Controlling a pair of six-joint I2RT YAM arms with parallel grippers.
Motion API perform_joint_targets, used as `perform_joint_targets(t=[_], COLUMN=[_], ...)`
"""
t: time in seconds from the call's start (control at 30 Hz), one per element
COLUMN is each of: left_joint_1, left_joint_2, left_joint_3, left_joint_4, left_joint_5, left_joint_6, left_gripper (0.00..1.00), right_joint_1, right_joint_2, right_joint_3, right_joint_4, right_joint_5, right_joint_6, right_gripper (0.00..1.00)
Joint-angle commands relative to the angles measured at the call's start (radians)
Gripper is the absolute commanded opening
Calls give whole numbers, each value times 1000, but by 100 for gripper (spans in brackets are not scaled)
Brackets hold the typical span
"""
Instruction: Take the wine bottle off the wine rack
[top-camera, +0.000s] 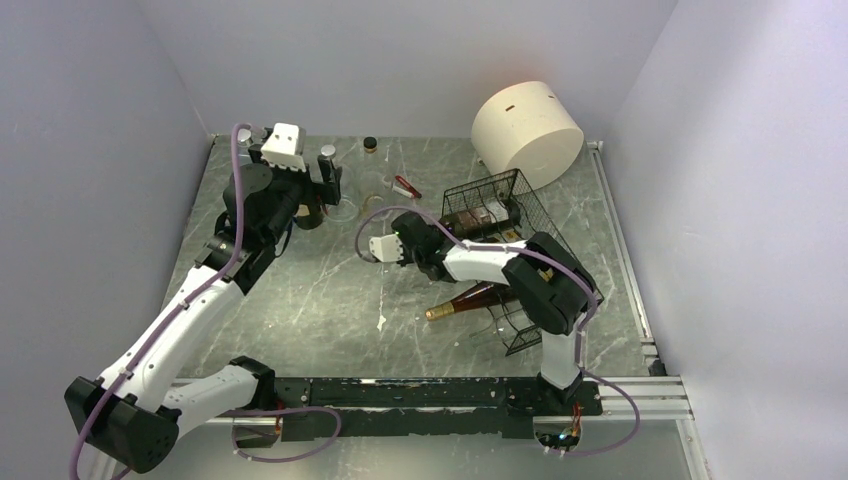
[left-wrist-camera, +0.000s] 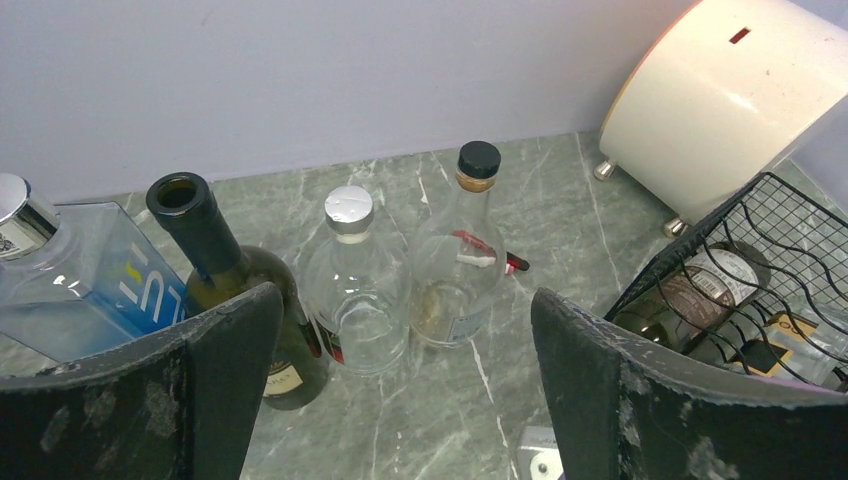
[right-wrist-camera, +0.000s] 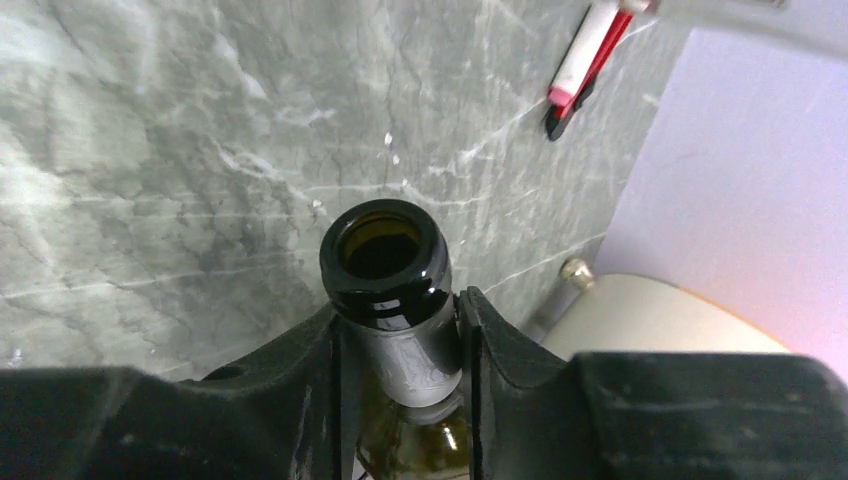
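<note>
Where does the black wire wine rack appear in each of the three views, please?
Top external: right of centre, the wine rack sits beside the cream cylinder, partly under the right arm.
Left wrist: the rack is at the right edge, below the cylinder.
Right wrist: not in view; the right claw grips a wine bottle.
Shared landmark: the cream cylinder, lower right in the right wrist view.

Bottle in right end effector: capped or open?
Open. Right wrist view: the wine bottle has a bare, hollow mouth, no cork or cap; right end effector grips its neck.
</note>
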Motion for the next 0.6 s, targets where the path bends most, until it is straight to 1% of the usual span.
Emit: perform_joint_targets(t=[0.0,0.13,0.3,0.4,0.57], left_joint_1=[7,7,8,7,8], left_joint_2=[-2,-7,-12,-16,-28], left_joint_3=[3,-2,0,1,-1], left_joint_4=[28,32,29,29,27], left_joint_5=[38,27,13,22,-20], left_joint_6=[-3,4,5,23,47], left_gripper=[97,97,97,96,95], right_joint_1=[36,67,130,175,244], right_joint_2=[12,19,9,-4,-30], right_joint_3=[2,11,15,25,39], right_joint_4=[40,40,36,37,54], right_joint_5=[19,41,67,76,98], right_joint_6=[-10,1,29,61,128], right_gripper=[31,26,23,21,15])
